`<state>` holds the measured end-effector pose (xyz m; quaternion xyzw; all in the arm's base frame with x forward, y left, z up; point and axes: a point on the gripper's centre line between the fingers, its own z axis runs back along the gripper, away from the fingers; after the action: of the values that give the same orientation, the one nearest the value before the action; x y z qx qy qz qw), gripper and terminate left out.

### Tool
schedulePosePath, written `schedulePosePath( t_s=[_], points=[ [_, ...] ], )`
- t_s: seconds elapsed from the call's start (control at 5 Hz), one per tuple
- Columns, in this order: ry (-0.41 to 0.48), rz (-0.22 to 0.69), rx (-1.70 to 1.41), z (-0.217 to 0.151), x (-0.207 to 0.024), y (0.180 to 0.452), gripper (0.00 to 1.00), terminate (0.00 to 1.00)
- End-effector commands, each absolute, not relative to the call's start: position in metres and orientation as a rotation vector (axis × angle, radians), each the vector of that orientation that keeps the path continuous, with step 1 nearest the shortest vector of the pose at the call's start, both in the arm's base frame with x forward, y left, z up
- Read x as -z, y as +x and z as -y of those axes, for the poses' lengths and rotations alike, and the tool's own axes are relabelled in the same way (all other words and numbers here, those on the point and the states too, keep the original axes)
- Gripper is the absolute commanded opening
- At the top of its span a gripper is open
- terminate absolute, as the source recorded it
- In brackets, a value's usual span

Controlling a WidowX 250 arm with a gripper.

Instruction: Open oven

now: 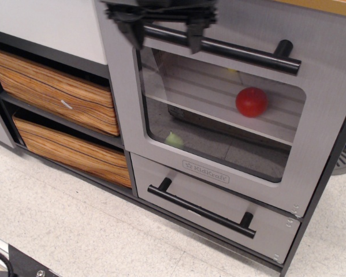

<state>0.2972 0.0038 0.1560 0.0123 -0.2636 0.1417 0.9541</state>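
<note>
Approach step in hand. Gripper (164, 39) at top of frame, fingers (194, 40) spread apart over the left end of the handle (230, 51); nothing gripped. Oven (219, 109) on the right, door shut. Next: lower, close on bar, pull outward.

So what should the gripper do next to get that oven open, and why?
Probably ease in a little and close on the black handle. The gripper is open, its fingers pointing down across the handle's left end, and the oven door looks shut. Whether the fingers already straddle the bar is hard to tell from this view.
</note>
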Motion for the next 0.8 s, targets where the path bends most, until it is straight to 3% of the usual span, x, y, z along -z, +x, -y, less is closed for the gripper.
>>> schedulePosePath(
  t_s=[0.0,0.2,0.6],
  points=[
    [0.033,0.716,-0.226,0.011,-0.172,0.317,1.00,0.00],
    [0.045,0.774,-0.188,0.015,-0.170,0.326,1.00,0.00],
    [0.031,0.767,-0.172,0.017,-0.170,0.341,1.00,0.00]
  ],
)
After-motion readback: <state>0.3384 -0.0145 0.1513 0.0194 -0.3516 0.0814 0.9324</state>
